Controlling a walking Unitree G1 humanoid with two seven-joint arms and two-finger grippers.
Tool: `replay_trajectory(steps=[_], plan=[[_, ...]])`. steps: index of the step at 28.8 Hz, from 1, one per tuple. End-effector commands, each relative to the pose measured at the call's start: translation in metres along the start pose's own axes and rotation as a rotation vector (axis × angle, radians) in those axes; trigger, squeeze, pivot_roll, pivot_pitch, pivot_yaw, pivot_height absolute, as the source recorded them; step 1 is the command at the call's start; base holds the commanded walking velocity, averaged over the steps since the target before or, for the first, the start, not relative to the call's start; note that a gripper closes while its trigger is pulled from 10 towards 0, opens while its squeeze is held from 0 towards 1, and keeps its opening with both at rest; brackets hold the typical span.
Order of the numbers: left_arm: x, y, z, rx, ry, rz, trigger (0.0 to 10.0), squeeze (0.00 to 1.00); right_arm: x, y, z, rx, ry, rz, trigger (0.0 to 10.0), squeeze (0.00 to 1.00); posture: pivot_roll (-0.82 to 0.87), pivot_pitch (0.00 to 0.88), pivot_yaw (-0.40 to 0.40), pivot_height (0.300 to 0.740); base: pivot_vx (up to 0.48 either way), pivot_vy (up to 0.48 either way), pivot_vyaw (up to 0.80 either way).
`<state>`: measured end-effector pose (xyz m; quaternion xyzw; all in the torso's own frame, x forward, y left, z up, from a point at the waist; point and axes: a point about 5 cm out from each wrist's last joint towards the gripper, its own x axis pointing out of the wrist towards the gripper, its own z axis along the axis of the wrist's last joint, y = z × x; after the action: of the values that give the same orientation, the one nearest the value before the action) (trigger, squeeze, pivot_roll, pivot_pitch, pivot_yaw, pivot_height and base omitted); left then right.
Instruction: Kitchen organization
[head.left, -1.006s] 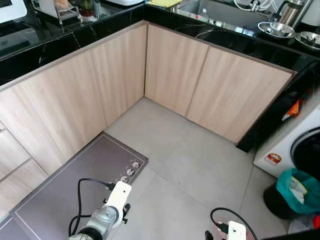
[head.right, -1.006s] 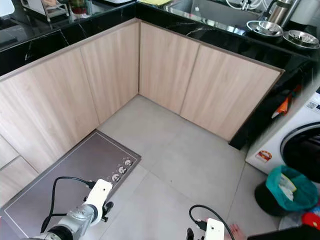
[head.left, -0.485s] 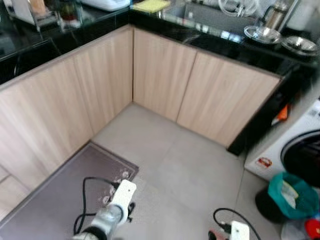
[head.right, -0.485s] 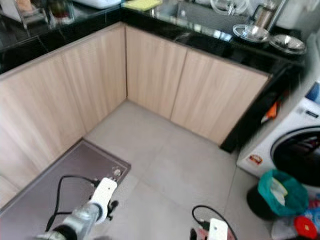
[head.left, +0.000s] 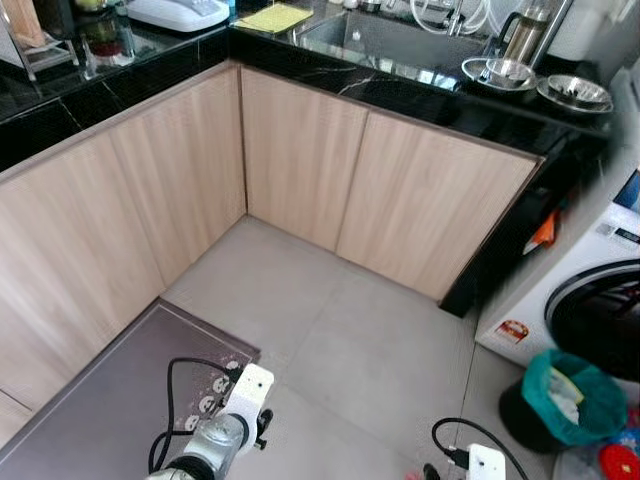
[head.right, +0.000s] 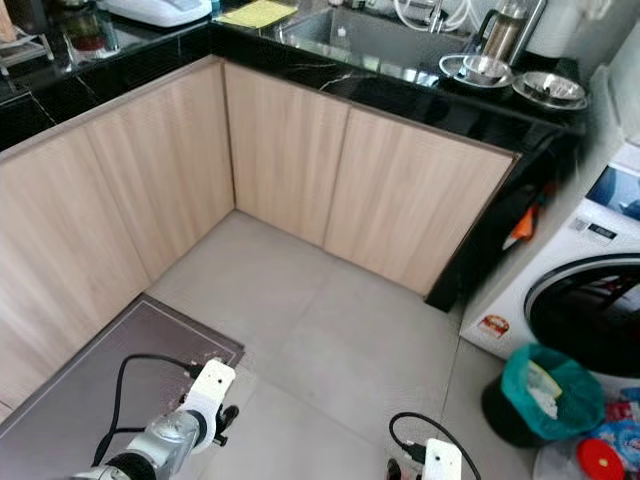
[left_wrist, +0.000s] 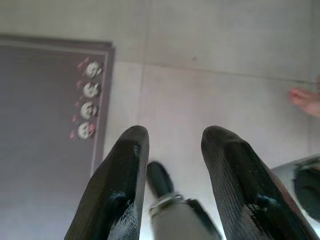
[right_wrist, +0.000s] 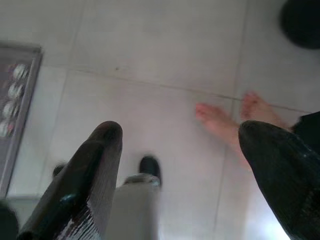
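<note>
Corner of a kitchen, seen from above and forward. Black stone countertop (head.left: 430, 95) runs in an L over pale wood-grain cabinet doors (head.left: 300, 160), flat-fronted, no handles visible. On the counter: a steel sink (head.left: 375, 35) with a yellow cloth (head.left: 272, 17) just beside it, two shallow metal bowls (head.left: 498, 72) near a steel kettle (head.left: 527, 32), and a white appliance (head.left: 180, 12) toward the left end. Past the counter's right end, a white washing machine (head.left: 590, 290) with dark round door; a teal-lined bin (head.left: 568, 398) on the floor in front of it. Floor is light grey tile (head.left: 340, 330); a grey mat (head.left: 110, 400) with a row of small white figures at its edge lies against the left cabinets. Both arms hang low, pointing at the floor. Left gripper (left_wrist: 172, 145) above the tile just beside the mat's edge, fingers a moderate gap apart, nothing between them. Right gripper (right_wrist: 180, 137) over bare tile, fingers spread wide, also empty. Bare feet of a person (right_wrist: 225, 120) stand on the tile near the right gripper. Part of the robot's own silver leg and dark foot shows below each gripper. Neither gripper is near the counter items; all of them sit well apart, up on the countertop.
</note>
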<state>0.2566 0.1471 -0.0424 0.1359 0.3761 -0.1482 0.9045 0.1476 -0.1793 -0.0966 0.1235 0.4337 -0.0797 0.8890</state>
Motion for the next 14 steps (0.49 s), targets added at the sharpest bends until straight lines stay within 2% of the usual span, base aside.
replay_trajectory(steps=[1, 5, 9, 14], plan=[[0.0, -0.0043, -0.004, 0.007, 0.018, -0.014, 10.0, 0.0, -0.0007, -0.005, 0.0002, 0.0, 0.001, -0.015, 10.0, 0.0, 0.12, 0.127, -0.129, 0.74, 0.3, 0.0, 0.0], [-0.0002, -0.0034, -0.0047, 0.008, 0.019, -0.012, 10.0, 0.0, -0.0006, -0.0047, -0.0003, 0.0, 0.007, -0.011, 10.0, 0.0, 0.12, 0.129, -0.128, 0.74, 0.3, 0.0, -0.22], [-0.0005, -0.0025, -0.0058, 0.009, 0.022, -0.01, 10.0, 0.0, -0.0006, -0.0045, -0.0008, -0.001, 0.011, -0.01, 10.0, 0.0, 0.12, 0.126, -0.127, 0.74, 0.302, 0.0, -0.76], [-0.0008, -0.0016, -0.0067, 0.012, 0.024, -0.009, 10.0, 0.0, -0.0007, -0.0039, -0.0006, -0.011, 0.006, -0.009, 10.0, 0.0, 0.13, 0.119, -0.125, 0.74, 0.302, 0.0, 0.0]])
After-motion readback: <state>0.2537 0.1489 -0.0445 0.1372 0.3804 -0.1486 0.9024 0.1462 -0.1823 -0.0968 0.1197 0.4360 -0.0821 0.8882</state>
